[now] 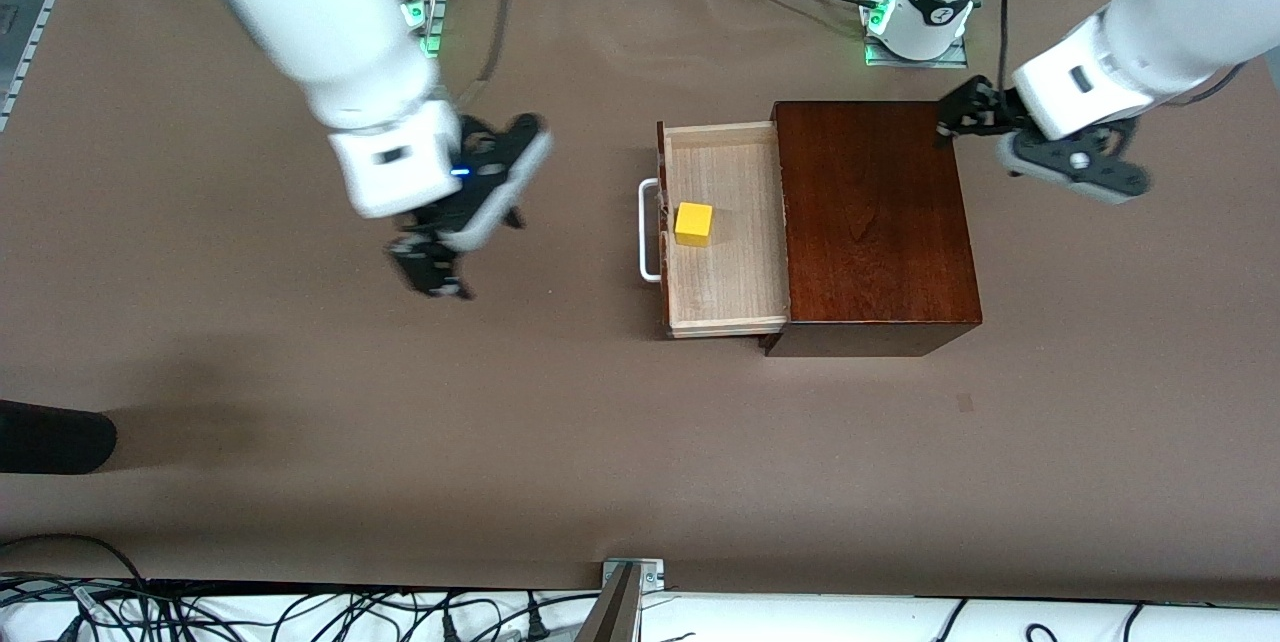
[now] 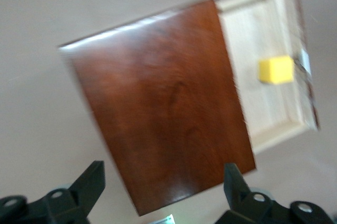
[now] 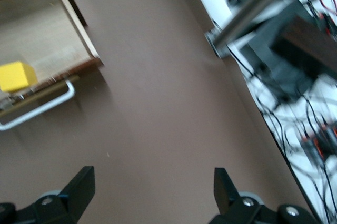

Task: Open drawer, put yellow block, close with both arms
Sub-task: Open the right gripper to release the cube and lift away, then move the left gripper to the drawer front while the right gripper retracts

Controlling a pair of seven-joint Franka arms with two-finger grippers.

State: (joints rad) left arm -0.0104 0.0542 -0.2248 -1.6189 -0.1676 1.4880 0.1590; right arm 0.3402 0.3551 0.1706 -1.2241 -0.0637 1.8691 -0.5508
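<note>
The drawer (image 1: 725, 252) stands pulled out of the dark reddish-brown wooden box (image 1: 880, 222), with its white bar handle (image 1: 648, 230) toward the right arm's end. The yellow block (image 1: 693, 223) lies in the drawer near its front. My right gripper (image 1: 432, 272) is open and empty over bare table, apart from the handle. My left gripper (image 1: 962, 117) is open and empty at the box's corner nearest the left arm's base. The left wrist view shows the box (image 2: 163, 103), the drawer (image 2: 263, 40) and the block (image 2: 275, 70). The right wrist view shows the block (image 3: 16, 75) and the handle (image 3: 42, 108).
A black rounded object (image 1: 50, 437) lies at the table's edge at the right arm's end. Cables (image 1: 300, 612) and a metal bracket (image 1: 630, 577) run along the table edge nearest the front camera. Brown tabletop (image 1: 600, 442) surrounds the box.
</note>
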